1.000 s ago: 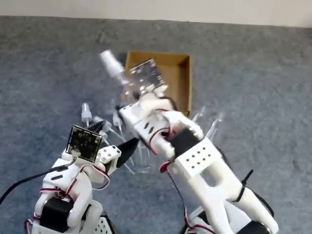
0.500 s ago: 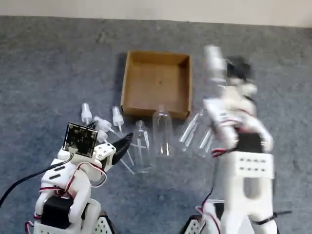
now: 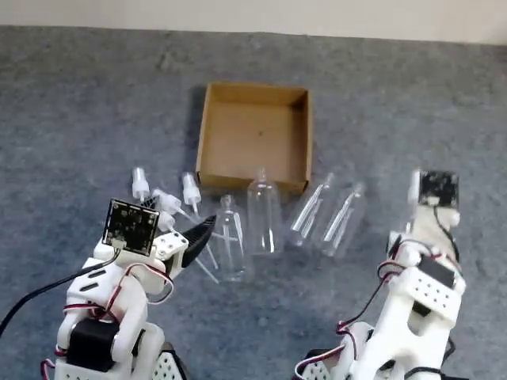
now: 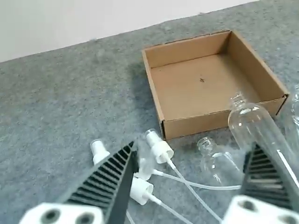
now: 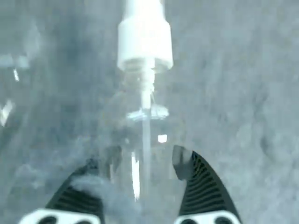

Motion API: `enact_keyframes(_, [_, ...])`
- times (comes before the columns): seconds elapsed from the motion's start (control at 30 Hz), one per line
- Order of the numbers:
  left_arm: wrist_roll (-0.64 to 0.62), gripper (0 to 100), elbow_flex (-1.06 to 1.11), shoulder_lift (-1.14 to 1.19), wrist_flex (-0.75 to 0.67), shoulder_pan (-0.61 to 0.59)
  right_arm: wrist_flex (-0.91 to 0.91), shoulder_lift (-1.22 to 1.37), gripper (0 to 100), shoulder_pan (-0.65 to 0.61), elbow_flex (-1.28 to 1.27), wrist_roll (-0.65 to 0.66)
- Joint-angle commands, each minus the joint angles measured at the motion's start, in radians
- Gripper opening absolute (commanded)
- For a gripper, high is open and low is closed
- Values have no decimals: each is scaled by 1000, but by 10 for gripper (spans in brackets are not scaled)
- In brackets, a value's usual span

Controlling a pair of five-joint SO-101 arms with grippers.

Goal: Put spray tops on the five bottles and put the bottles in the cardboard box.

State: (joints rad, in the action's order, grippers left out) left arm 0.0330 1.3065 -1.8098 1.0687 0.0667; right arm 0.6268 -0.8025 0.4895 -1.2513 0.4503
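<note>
My right gripper [image 5: 140, 163] is clamped on a clear bottle [image 5: 140, 133], whose white spray top [image 5: 144, 42] points away from the fingers. My left gripper [image 4: 194, 154] stands wide, holding nothing. Loose spray tops [image 4: 156, 148] lie just ahead of its fingertips, with the cardboard box [image 4: 210, 122] beyond them.

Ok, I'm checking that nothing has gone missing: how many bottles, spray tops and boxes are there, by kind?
Bottles: 5 (four bare ones lying flat, one capped bottle in the right gripper's jaws)
Spray tops: 5 (four loose, one on the capped bottle)
Cardboard box: 1
Total: 11
</note>
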Motion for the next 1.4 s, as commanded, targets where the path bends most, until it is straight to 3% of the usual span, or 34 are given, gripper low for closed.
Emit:
enact_keyframes(0.0, [11,294,10,1,-29,-16,-27,-36,4,54,-25,20])
enact_keyframes(0.3, [12,294,27,1,-54,-16,-13,-36,15,76,-99,20])
enact_keyframes(0.5, [12,294,27,1,-54,-16,242,-39,235,73,-88,17])
enact_keyframes(0.6, [12,294,28,1,-54,-13,328,-36,284,45,-1,15])
enact_keyframes(0.77, [12,294,28,1,-54,-16,503,-35,286,-27,211,-54])
enact_keyframes(0.93, [12,294,28,1,-52,-16,549,7,286,-42,344,-107])
enact_keyframes(1.37, [12,294,28,1,-55,-16,541,331,272,-53,314,-112])
